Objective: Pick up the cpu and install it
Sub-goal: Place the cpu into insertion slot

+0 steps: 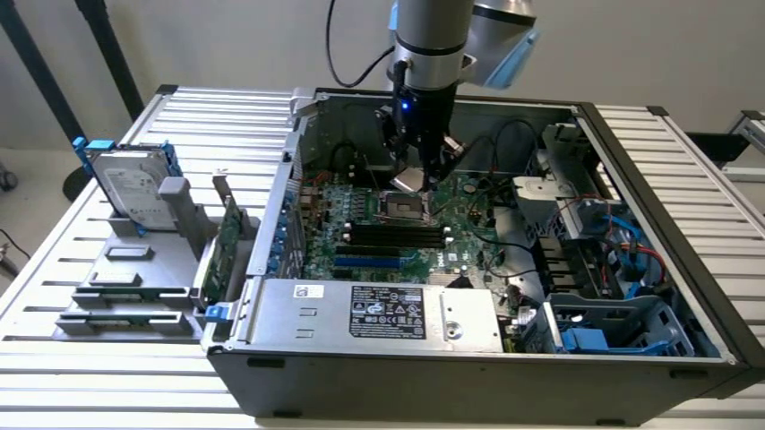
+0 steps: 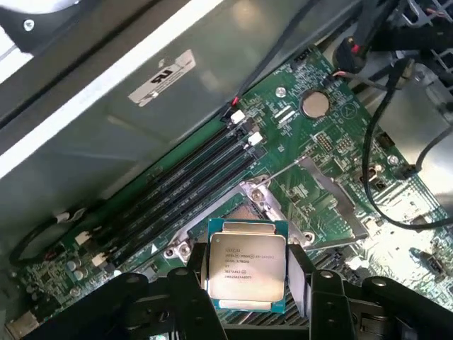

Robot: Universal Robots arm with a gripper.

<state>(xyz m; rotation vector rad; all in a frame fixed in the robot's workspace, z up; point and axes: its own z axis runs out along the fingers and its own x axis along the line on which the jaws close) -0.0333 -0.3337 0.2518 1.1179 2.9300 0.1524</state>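
Gripper clenched on the cpu, fingers at two opposite edges. Cpu hangs over the black socket on the motherboard.

A wide work table of ribbed, pale aluminium slats runs across the exterior view, its grooves lying lengthwise from the view's left to its right. Behind it stands a plain, off-white wall without markings. Two black poles slant down in front of that wall at the exterior view's left. Beyond the table's left edge lies a pale grey floor. The light is soft and even, casting weak shadows on the slats.
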